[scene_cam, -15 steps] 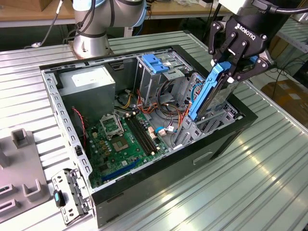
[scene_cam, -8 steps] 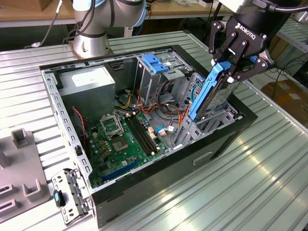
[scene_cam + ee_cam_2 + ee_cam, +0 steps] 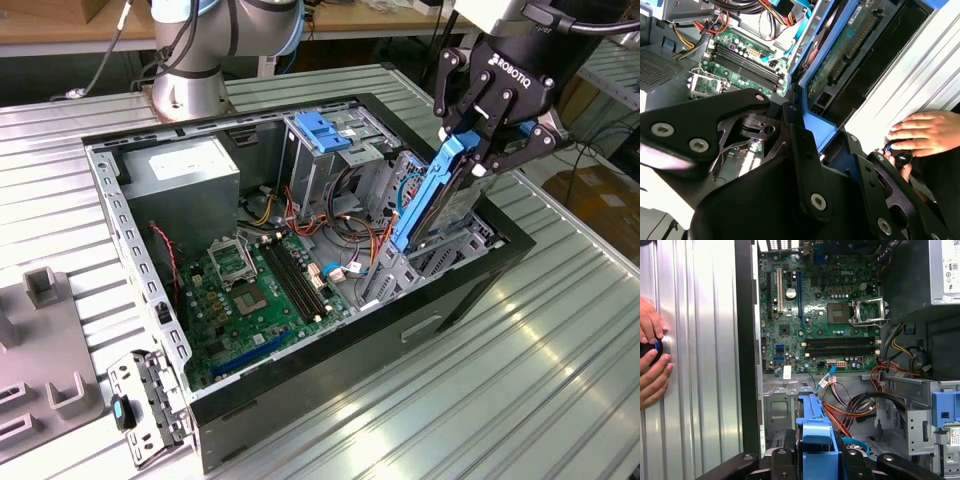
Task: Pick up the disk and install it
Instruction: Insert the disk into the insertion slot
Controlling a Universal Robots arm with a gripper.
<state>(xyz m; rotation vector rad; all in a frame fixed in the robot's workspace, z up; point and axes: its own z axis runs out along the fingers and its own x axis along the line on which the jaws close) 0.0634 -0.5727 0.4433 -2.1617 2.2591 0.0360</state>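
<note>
While aslant, flat blue-edged disk (image 3: 432, 195)

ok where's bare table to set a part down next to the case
Ribbed table toward the exterior view's right of the case is bare. Crowded: cables by the disk in the gripper; grey fixture at that view's left.

The green motherboard (image 3: 825, 315) fills the centre of the frame inside the open case, its bare processor socket (image 3: 840, 312) beside the black memory slots (image 3: 840, 346). The black case wall (image 3: 746, 340) separates it from the ribbed metal surface (image 3: 700, 340), where two hands (image 3: 652, 380) at the frame's edge cup a small dark knob (image 3: 650, 347). A grey power supply (image 3: 945, 270) occupies one corner. Orange and black cables (image 3: 850, 407) run between the disk (image 3: 815, 440) and the grey drive cage (image 3: 915, 425), which carries a blue latch piece (image 3: 944, 412). Black jaws press both sides of the disk's blue frame.
</note>
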